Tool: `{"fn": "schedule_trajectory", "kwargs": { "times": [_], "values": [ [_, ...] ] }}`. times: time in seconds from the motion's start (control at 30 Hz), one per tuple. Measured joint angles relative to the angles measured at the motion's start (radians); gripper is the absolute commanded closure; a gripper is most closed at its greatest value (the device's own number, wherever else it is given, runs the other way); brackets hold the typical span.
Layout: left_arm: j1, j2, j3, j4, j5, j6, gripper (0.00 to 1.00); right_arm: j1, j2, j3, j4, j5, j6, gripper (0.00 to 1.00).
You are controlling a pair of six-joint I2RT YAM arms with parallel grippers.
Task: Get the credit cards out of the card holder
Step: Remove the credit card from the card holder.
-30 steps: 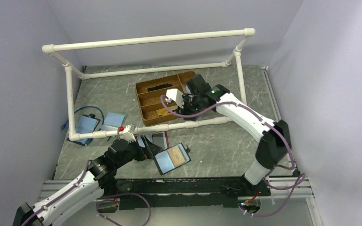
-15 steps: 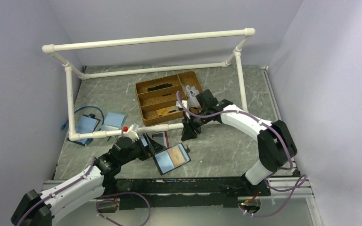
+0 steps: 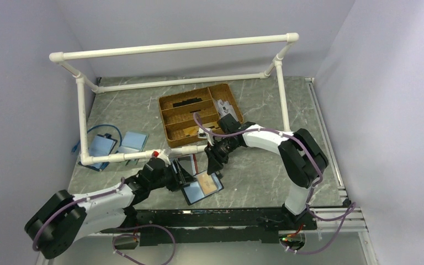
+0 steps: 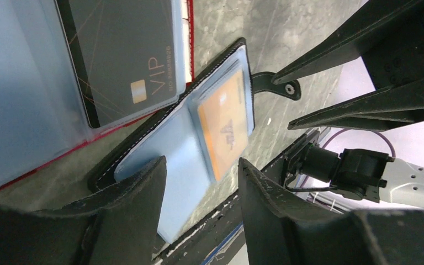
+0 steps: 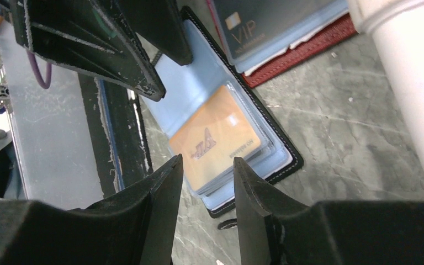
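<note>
Table (image 3: 265,171): marble top, white pipe frame (image 3: 176,47) standing across it.
Left gripper (image 4: 201,165), right gripper (image 5: 207,161): fingers of both spread, nothing held, facing each other low over card holder (image 4: 168,143).
Card holder: open flat near table's front edge, just beside red-edged holder (image 5: 309,44).
Orange card (image 5: 215,144): uppermost, seated in clear sleeve.
Recommendation: left pins bare half; right nips card's free edge and draws along sleeve at low angle. Otherwise holder likely drags.
Sleeve mouth side: cannot tell.
</note>
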Motion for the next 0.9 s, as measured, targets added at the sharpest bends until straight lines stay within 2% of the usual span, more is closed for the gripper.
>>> {"fn": "schedule_trajectory", "kwargs": {
  "times": [0.33, 0.9],
  "values": [
    [-0.022, 0.181, 0.027, 0.134, 0.03, -0.011, 0.53, 0.009, 0.068, 0.04, -0.056, 0.07, 0.006, 0.6],
    [-0.06, 0.295, 0.07, 0.19, 0.023, -0.02, 0.53, 0.027, 0.096, 0.05, -0.083, 0.123, 0.009, 0.59]
  ]
}}
